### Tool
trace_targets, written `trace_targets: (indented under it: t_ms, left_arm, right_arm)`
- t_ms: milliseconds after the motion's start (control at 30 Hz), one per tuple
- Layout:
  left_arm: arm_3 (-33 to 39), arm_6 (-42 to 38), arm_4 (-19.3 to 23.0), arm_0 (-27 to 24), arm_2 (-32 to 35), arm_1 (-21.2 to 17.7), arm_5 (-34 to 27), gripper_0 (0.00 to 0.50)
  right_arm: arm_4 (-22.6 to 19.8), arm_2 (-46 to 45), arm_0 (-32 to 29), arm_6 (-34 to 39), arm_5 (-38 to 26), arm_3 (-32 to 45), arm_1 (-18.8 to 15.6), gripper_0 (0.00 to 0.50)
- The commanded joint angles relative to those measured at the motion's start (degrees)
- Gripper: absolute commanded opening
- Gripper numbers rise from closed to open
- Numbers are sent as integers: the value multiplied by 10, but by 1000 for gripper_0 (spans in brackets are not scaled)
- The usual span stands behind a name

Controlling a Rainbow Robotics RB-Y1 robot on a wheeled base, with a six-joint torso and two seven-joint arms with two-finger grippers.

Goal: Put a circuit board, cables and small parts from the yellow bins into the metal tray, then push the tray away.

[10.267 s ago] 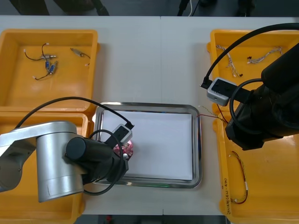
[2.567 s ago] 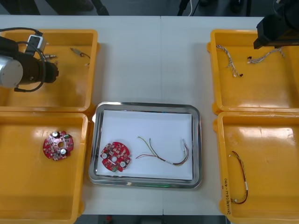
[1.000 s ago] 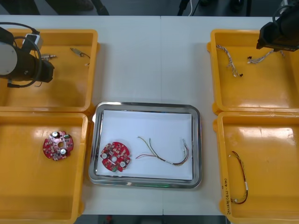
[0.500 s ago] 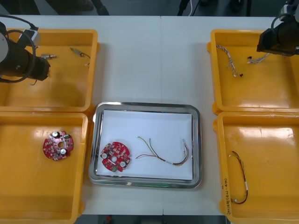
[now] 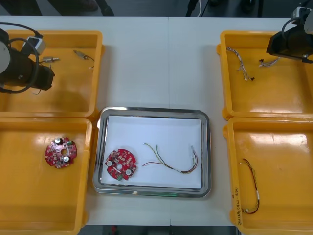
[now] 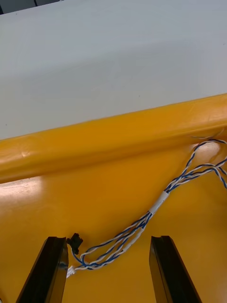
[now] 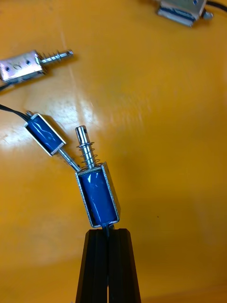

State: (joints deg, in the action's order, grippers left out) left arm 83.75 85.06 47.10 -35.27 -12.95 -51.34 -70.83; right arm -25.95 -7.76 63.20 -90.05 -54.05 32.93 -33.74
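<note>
Seen from above, the left arm (image 5: pixel 22 68) is over the far left yellow plastic bin (image 5: pixel 73 90) and covers its own fingers, but the left wrist view shows what is under it. There the left gripper (image 7: pixel 109 233) has its jaws pressed together. Directly at their tips stands a small metal part with a blue body (image 7: pixel 98 196), its spring pin pointing away from the fingers. A thin black lead from this part seems to be pinched between the jaws, though I cannot see this surely. A second blue part (image 7: pixel 45 135) lies just beside it on the bin floor. The right arm (image 5: pixel 293 41) is over the far right yellow bin (image 5: pixel 264 93). In the right wrist view, the right gripper (image 6: pixel 108 241) has its jaws wide apart, with a twisted blue and white cable (image 6: pixel 146 218) lying loose on the bin floor between them. The shiny metal tray with a white inside (image 5: pixel 154 110) sits between the bins and holds a round red circuit board (image 5: pixel 121 165) and a thin red and yellow cable (image 5: pixel 173 159), apart from each other.
</note>
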Motion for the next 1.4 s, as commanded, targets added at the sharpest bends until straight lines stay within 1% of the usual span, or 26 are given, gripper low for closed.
trace_targets:
  t_ms: [33,200,233,300,333,367,633,667,700,733,767,1033,1100,1267,1400]
  left_arm:
    - [43,35,5,37,17,-6,11,0]
    - [52,27,6,49,17,-8,13,5]
    - [53,27,6,52,17,-7,20,160]
    - [53,27,6,56,17,-7,29,396]
    - [53,27,6,57,17,-7,30,456]
    - [53,28,6,57,17,-7,30,496]
    - [61,26,12,56,19,-12,29,500]
    - [62,26,12,56,20,-13,27,500]
    - [64,25,14,56,23,-14,24,500]
    - [67,25,16,53,28,-14,16,500]
    - [69,24,18,50,35,-14,2,500]
    - [94,17,26,25,81,-14,-100,500]
    - [94,14,29,15,87,-14,-120,500]
    - [91,2,29,-19,98,-14,-180,500]
    - [86,-6,29,-37,99,-14,-211,500]
  right_arm:
    - [-6,11,31,-22,30,-23,12,500]
    - [-6,14,31,-29,74,-60,25,500]
    - [-7,14,31,-30,85,-70,28,500]
    - [-7,15,31,-30,92,-77,31,500]
    - [-7,14,31,-30,93,-78,32,500]
    - [-7,14,29,-30,92,-78,32,500]
    - [-7,14,28,-31,91,-78,33,500]
    - [-7,14,27,-31,91,-78,33,491]
    - [-8,14,26,-32,91,-78,33,329]
    - [-9,14,25,-34,91,-77,33,83]
    - [-9,14,25,-35,91,-78,33,3]
    - [-7,15,25,-49,90,-74,26,0]
    - [-5,16,25,-53,77,-64,23,0]
    - [-1,16,25,-62,-7,-8,7,0]
    - [-1,16,25,-70,-41,14,-1,0]
